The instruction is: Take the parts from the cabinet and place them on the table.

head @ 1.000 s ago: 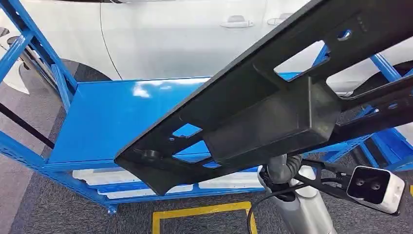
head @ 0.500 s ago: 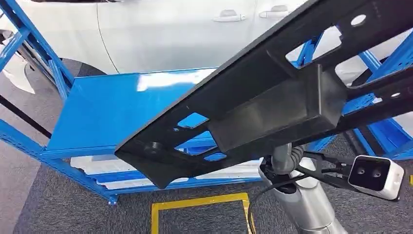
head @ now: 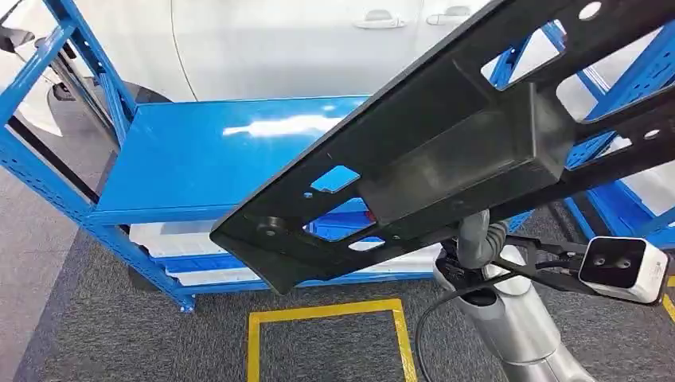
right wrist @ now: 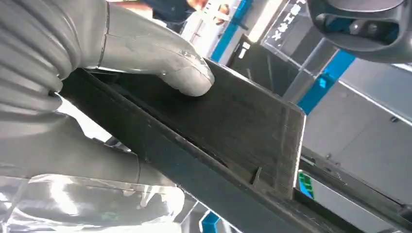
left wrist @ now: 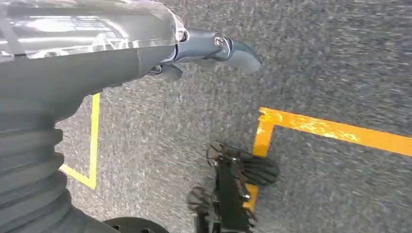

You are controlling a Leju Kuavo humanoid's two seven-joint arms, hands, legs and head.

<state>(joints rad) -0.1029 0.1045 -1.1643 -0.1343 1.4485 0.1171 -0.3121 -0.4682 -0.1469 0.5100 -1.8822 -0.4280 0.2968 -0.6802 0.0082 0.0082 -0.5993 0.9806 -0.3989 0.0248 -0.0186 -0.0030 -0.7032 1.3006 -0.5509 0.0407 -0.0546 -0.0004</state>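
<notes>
Right hand (right wrist: 121,73) is clamped on the long black part (head: 446,151), which has drawn back a bit from the blue shelf (head: 223,159), so set-down doesn't look close; left hand (left wrist: 214,48) hangs with nothing in it.

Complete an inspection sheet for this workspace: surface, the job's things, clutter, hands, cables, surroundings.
Surface: glossy blue metal shelf top, bare.
Job's things: long black plastic panel with cut-outs, raised slantwise over the shelf.
Clutter: white flat parts on the lower tier.
Hands: right hand holds the panel, thumb pressed on it; left hand hangs over grey carpet, holding nothing.
Cables: black cable by the right wrist.
Surroundings: white car, yellow floor tape.
</notes>
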